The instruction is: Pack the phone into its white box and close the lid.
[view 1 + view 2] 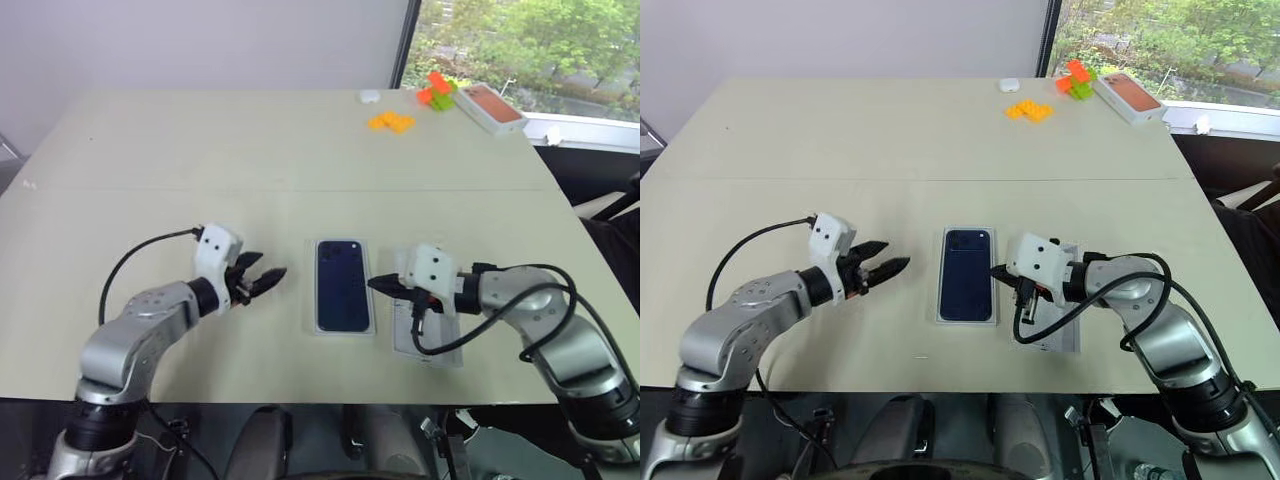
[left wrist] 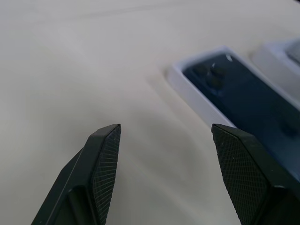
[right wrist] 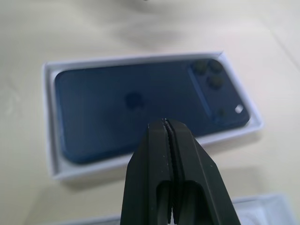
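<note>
The dark blue phone (image 1: 342,285) lies camera side up inside the shallow white box (image 3: 49,117) at the near middle of the table. My right gripper (image 1: 375,283) is shut and empty, its tip just right of the box's long side and a little above the table. Beneath that arm lies a white rectangular piece (image 1: 432,345) about the box's size, partly hidden; it looks like the lid resting inside up. My left gripper (image 1: 268,266) stands open and empty a short way left of the box, pointing toward it.
At the far right corner sit orange blocks (image 1: 390,122), a green and orange block pile (image 1: 437,90), a white box with an orange-red picture (image 1: 490,107) and a small white object (image 1: 369,96). The table's front edge (image 1: 300,400) runs just below both arms.
</note>
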You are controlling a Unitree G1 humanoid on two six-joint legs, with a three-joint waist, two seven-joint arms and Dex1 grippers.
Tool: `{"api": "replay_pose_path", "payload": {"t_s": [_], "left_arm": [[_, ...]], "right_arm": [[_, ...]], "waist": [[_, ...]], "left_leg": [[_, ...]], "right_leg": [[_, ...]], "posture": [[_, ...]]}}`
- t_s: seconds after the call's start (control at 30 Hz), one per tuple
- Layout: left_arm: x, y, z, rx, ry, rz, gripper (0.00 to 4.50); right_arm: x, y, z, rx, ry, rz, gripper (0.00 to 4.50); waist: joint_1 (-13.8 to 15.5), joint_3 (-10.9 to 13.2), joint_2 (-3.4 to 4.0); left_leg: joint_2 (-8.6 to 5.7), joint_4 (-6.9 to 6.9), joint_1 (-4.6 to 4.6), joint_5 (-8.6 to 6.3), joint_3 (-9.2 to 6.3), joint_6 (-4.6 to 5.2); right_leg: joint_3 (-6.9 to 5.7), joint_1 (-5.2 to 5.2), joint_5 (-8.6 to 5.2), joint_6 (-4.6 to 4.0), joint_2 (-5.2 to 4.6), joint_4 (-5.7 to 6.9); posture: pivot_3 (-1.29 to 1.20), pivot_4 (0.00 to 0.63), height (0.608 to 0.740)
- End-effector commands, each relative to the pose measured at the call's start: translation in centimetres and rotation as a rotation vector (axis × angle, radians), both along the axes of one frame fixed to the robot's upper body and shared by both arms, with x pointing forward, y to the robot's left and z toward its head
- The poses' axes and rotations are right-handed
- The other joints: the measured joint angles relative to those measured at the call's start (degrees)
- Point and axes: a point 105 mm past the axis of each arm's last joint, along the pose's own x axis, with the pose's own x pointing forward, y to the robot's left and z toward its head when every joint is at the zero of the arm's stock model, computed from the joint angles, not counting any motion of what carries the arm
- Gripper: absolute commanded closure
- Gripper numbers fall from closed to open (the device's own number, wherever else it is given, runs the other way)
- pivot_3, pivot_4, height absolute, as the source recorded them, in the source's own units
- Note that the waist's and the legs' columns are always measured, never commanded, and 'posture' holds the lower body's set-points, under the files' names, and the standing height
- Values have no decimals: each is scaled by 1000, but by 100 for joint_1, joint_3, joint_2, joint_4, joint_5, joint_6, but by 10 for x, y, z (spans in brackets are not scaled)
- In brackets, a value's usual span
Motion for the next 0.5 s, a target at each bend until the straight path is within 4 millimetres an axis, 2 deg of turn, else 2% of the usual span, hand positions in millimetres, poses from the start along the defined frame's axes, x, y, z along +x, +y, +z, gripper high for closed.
{"api": "replay_pose_path", "payload": {"t_s": [0.03,0.3,0.5], "left_arm": [[-8,0,11,7,-45,-63,1215],[-20,-2,8,34,-53,-137,1215],[-22,-1,5,35,-50,-135,1215]], "right_arm": [[-3,-3,11,2,-36,0,4431],[-10,-9,8,-1,-10,5,4431],[-4,-16,9,-13,-27,-31,4431]], "waist": [[7,0,0],[38,0,-1],[45,0,-1]], "left_leg": [[0,1,1,0,0,0],[-1,6,-2,0,2,0],[-2,5,-1,0,2,0]], "right_leg": [[0,0,0,0,0,0],[0,4,0,0,-2,-5],[0,4,0,0,-2,-5]], "posture": [[0,150,740],[0,150,740],[0,150,740]]}}
